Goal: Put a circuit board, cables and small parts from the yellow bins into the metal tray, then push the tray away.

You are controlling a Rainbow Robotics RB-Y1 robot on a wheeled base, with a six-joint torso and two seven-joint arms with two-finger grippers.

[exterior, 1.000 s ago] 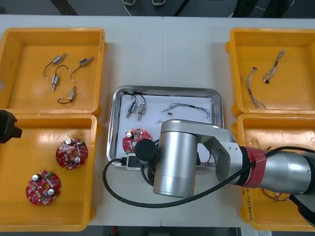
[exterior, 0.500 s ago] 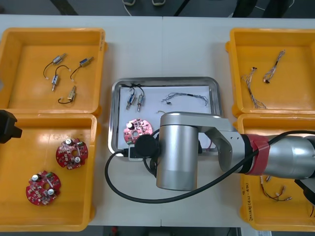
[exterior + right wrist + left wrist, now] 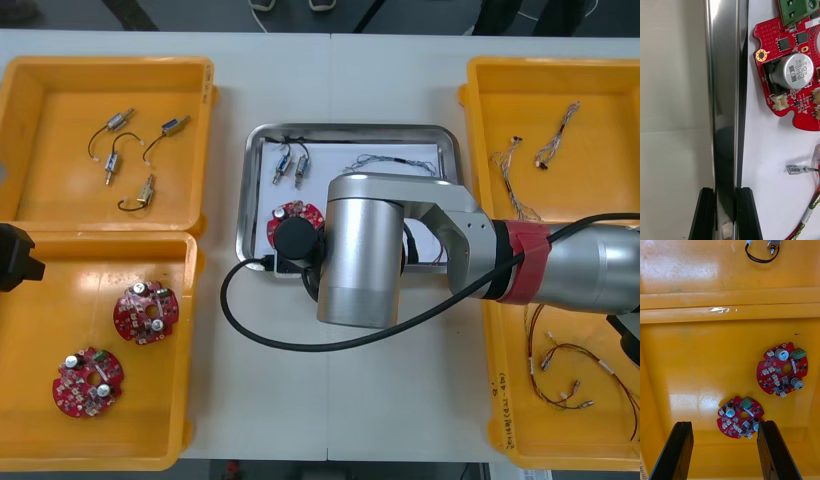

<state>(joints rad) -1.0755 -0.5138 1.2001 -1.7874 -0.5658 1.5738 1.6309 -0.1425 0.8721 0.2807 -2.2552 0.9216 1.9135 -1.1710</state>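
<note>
The metal tray (image 3: 350,129) lies at mid-table, white inside. It holds a round red circuit board (image 3: 297,214), small metal parts (image 3: 290,165) and a blue and white cable (image 3: 385,160). My right arm (image 3: 365,250) lies over the tray's near side. In the right wrist view, my right gripper (image 3: 726,191) is shut on the tray's rim (image 3: 724,93), with the circuit board (image 3: 790,75) just inside the rim. My left gripper (image 3: 724,425) hangs open above two circuit boards (image 3: 782,369) (image 3: 740,417) in the near left bin.
Two yellow bins stand on the left: the far one (image 3: 60,190) holds several small metal parts, the near one (image 3: 40,320) holds circuit boards. The far right bin (image 3: 600,170) and the near right bin (image 3: 515,390) hold cables. Bare table lies beyond the tray.
The tray has slid away from me and a little to the right, with my right gripper on its rim. The left arm has not moved.
</note>
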